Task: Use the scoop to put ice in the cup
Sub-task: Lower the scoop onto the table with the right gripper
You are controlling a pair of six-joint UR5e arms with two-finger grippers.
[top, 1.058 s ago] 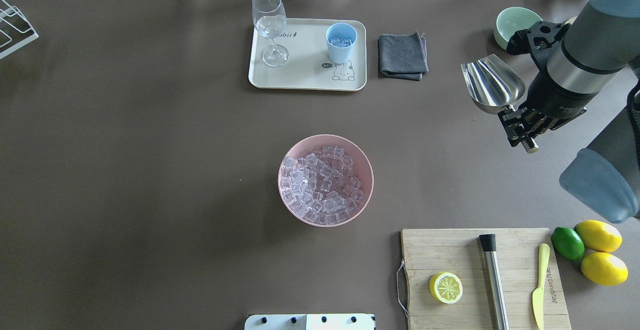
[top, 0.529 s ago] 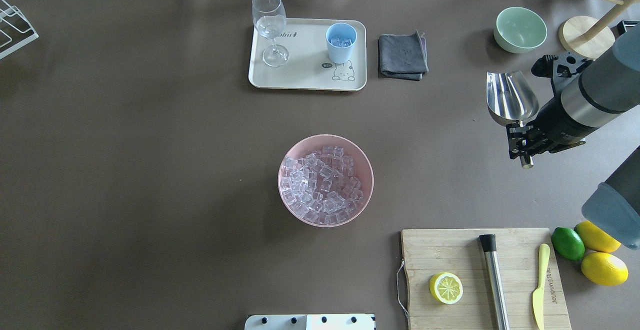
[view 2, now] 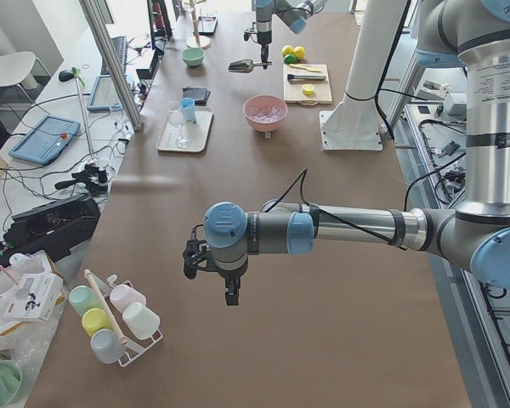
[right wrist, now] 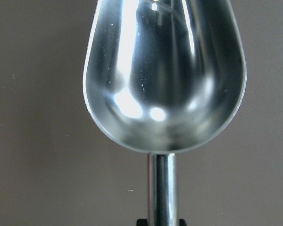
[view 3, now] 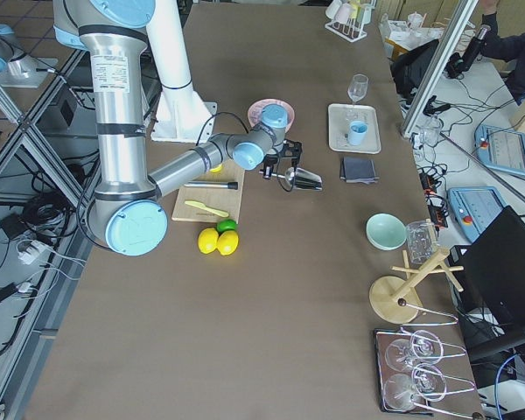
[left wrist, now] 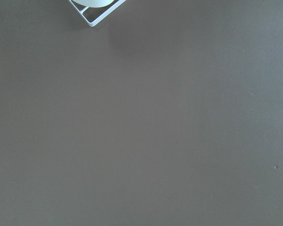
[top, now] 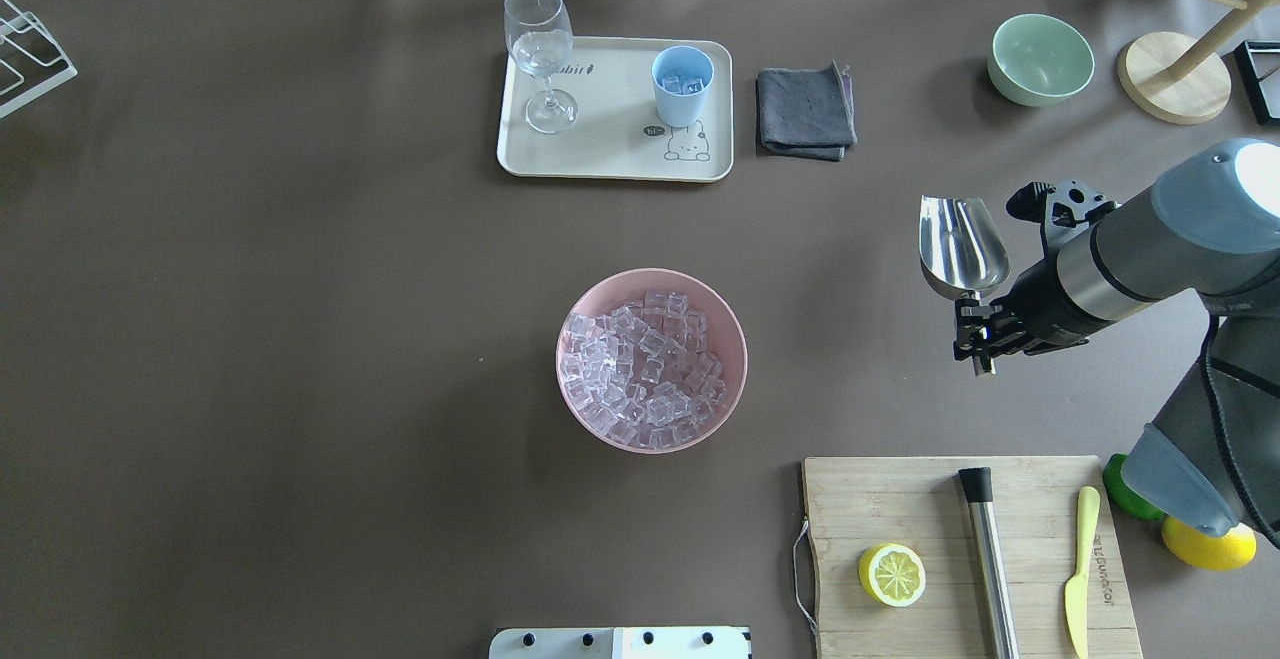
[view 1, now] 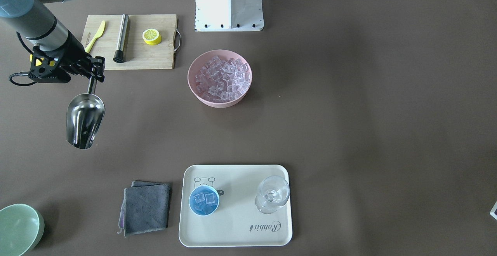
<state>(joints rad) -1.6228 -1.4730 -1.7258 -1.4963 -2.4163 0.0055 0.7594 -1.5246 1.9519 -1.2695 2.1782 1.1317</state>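
My right gripper (top: 980, 337) is shut on the thin handle of the steel scoop (top: 962, 242), right of the pink bowl. The scoop's trough (right wrist: 165, 70) is empty and held above the table, mouth pointing away from the robot; it also shows in the front view (view 1: 85, 120). The ice (top: 645, 364) fills the pink bowl (top: 735, 339) at the table's middle. The light-blue cup (top: 682, 84) stands on the cream tray (top: 610, 154) and holds a few ice cubes (view 1: 205, 198). My left gripper (view 2: 229, 293) shows only in the exterior left view, close up; I cannot tell its state.
A stemmed glass (top: 540, 49) stands on the tray beside the cup. A grey cloth (top: 805, 111) lies right of the tray. A pale-green bowl (top: 1040, 59) and wooden stand (top: 1172, 79) are at the far right. A cutting board (top: 970, 554) holds a lemon half, steel cylinder and knife.
My right arm has lowered the scoop toward the table. The scoop stays empty and nothing else has moved.
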